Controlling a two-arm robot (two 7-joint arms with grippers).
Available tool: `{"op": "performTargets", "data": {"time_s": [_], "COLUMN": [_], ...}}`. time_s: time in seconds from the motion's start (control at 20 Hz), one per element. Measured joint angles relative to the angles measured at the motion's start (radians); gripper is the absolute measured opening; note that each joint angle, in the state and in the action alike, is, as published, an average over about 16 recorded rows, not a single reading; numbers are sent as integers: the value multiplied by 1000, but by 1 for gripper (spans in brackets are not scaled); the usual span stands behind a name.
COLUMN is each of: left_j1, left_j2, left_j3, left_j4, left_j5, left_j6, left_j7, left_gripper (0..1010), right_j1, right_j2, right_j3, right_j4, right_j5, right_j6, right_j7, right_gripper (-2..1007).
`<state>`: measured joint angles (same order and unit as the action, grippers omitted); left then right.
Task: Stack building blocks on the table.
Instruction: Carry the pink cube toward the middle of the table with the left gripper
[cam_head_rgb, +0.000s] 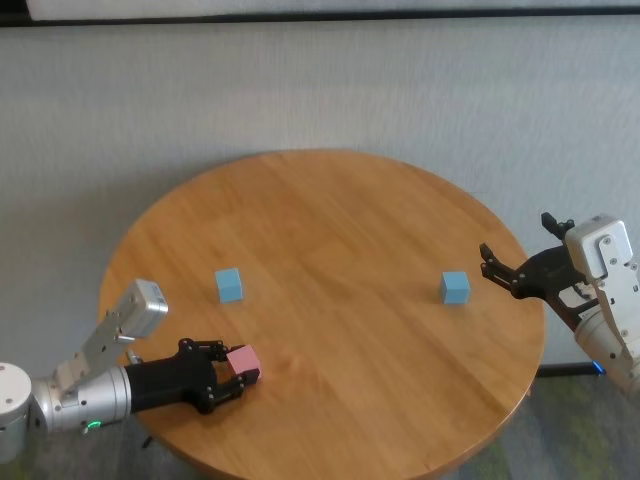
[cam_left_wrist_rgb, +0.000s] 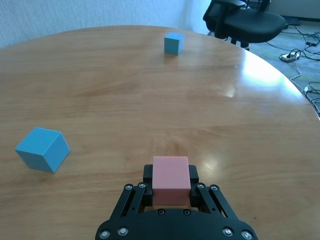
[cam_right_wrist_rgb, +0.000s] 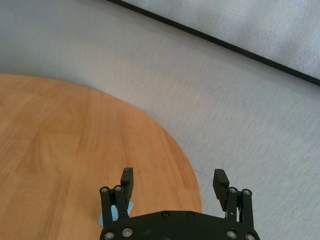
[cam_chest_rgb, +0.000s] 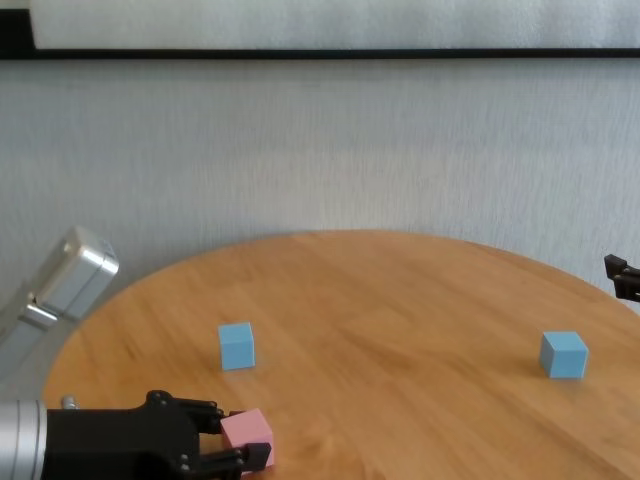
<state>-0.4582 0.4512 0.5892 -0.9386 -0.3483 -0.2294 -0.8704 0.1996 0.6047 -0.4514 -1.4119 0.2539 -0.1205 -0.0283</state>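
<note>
The pink block (cam_head_rgb: 244, 360) (cam_left_wrist_rgb: 170, 180) (cam_chest_rgb: 246, 432) rests on the round wooden table (cam_head_rgb: 340, 220) near its front left edge. My left gripper (cam_head_rgb: 240, 368) (cam_left_wrist_rgb: 170, 175) is shut on it, one finger against each side. One light blue block (cam_head_rgb: 229, 285) (cam_left_wrist_rgb: 42, 149) (cam_chest_rgb: 236, 346) stands a short way beyond it. The other light blue block (cam_head_rgb: 455, 288) (cam_left_wrist_rgb: 173, 43) (cam_chest_rgb: 564, 354) sits near the right edge. My right gripper (cam_head_rgb: 492, 265) (cam_right_wrist_rgb: 173, 180) hovers open just right of that block, holding nothing.
A black office chair (cam_left_wrist_rgb: 250, 20) stands past the table's right side, with cables (cam_left_wrist_rgb: 300, 50) on the floor beside it. Grey carpet (cam_right_wrist_rgb: 225, 100) surrounds the table. The table's rim (cam_right_wrist_rgb: 192, 170) runs just under the right gripper.
</note>
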Motion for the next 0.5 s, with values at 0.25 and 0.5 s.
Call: {"op": "performTargets", "data": {"time_s": [0.25, 0.5], "left_j1": [-7, -29], "left_j2": [20, 34], "left_j3": [-5, 5], "left_j4": [-30, -59], "left_j5": [-8, -18], "left_j6": [-2, -5], "left_j7": [-24, -78], "left_gripper": [403, 402], "right_j1": [0, 0], "right_j2": [0, 0], "right_j3": [0, 0], "right_j4": [0, 0], "right_j5": [0, 0], "right_j6": [0, 0], "right_j7": [0, 0], "right_gripper": [1005, 1005]}}
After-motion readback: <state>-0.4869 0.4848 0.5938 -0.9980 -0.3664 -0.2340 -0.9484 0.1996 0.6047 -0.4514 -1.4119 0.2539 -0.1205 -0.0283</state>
